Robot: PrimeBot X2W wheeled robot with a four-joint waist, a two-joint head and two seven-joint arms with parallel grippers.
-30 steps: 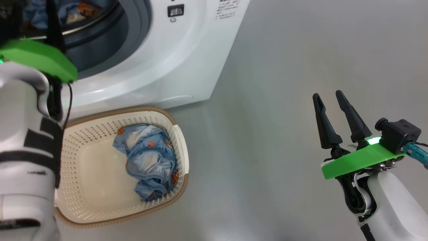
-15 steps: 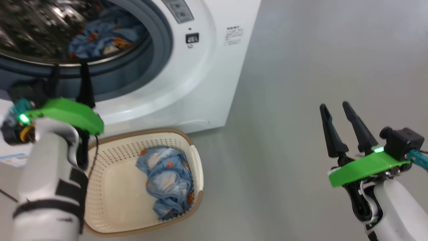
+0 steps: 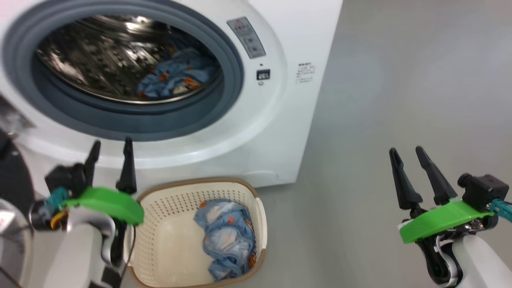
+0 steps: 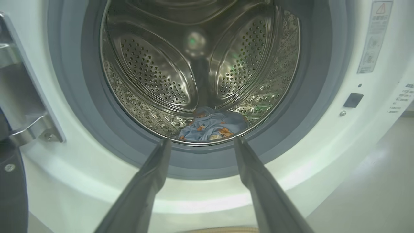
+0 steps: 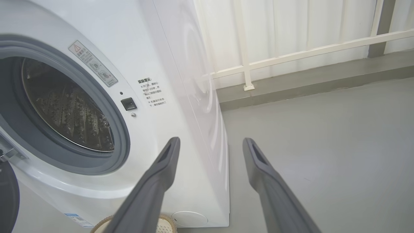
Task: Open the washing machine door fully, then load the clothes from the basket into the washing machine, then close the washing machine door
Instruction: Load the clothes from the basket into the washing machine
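Wide apart and empty, the left jaws hang just in front of the washing machine [image 3: 288, 132], below its open mouth. Their two dark fingers [image 3: 128, 164] point up toward the grey gasket [image 3: 236, 80] and touch nothing. The right jaws are spread just as far and hold nothing. They stand well off to the right over bare grey floor [image 3: 380, 80].

The washing machine door [image 3: 12, 176] is swung open to the left, a piece of its black rim at the left edge of the head view. Some of the clothes [image 3: 176, 78], light blue with orange-brown prints, lie at the bottom of the perforated steel drum [image 3: 92, 60]. A second crumpled heap [image 3: 228, 236] of the same fabric rests against the right wall of the basket [image 3: 176, 202]. It is cream-white with a brown rim and sits on the floor close before the machine, just beside the left jaws.
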